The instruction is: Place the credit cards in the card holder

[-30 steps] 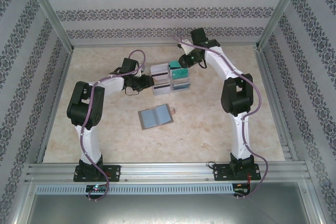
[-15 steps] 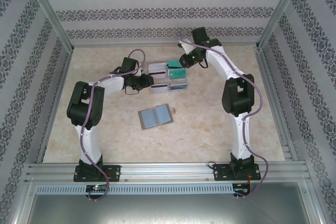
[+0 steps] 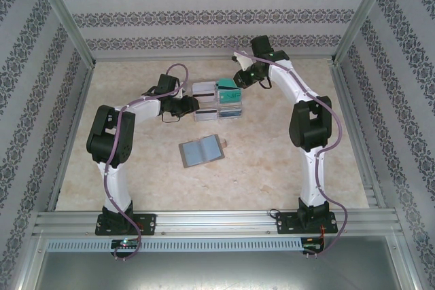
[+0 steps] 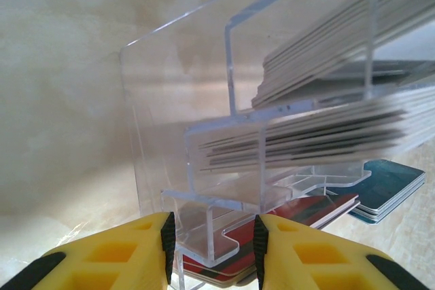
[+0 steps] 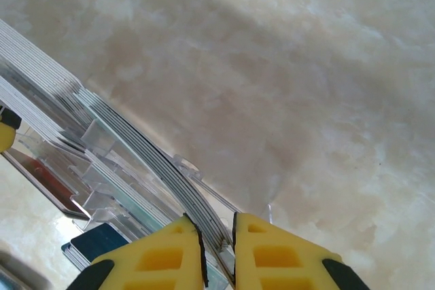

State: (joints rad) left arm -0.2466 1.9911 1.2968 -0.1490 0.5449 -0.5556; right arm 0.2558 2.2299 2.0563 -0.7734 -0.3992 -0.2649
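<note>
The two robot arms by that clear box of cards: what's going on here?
The left end effector grips an edge of the clear tray, apparently steadying it. The right end effector is pinched on a teal card at the tray's far side, and the card is tilted up from its stack. The grey card holder lies open on the table, apart from both arms, so the card has yet to be carried over to it.
</note>
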